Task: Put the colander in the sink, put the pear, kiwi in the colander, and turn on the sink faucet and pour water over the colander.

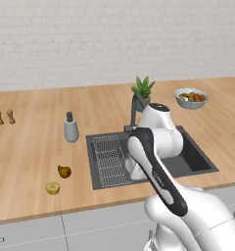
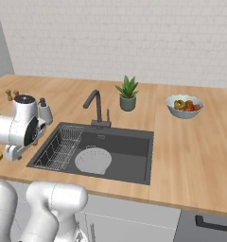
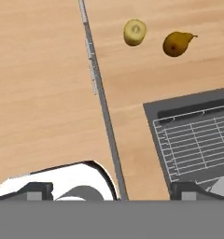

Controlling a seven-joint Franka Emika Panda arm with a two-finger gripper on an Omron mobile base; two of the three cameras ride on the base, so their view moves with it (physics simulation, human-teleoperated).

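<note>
White round perforated colander (image 2: pixel 93 159) is seen in the dark grey sink (image 2: pixel 134 146), beside the wire rack (image 2: pixel 58 149). Brownish pear (image 3: pixel 177 43) and yellow-green kiwi (image 3: pixel 134 32) are seen on the wooden bench (image 3: pixel 39 93). End effector (image 3: pixel 111 192) jaws are spread wide, nothing held.

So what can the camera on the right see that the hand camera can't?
The right base view alone shows the whole white colander lying in the sink, the faucet, a small potted plant and a bowl of fruit. The hand view alone shows the pear and a clear view of the kiwi, side by side on the wooden counter, apart from each other. Both show the wire rack in the sink and the counter.
</note>
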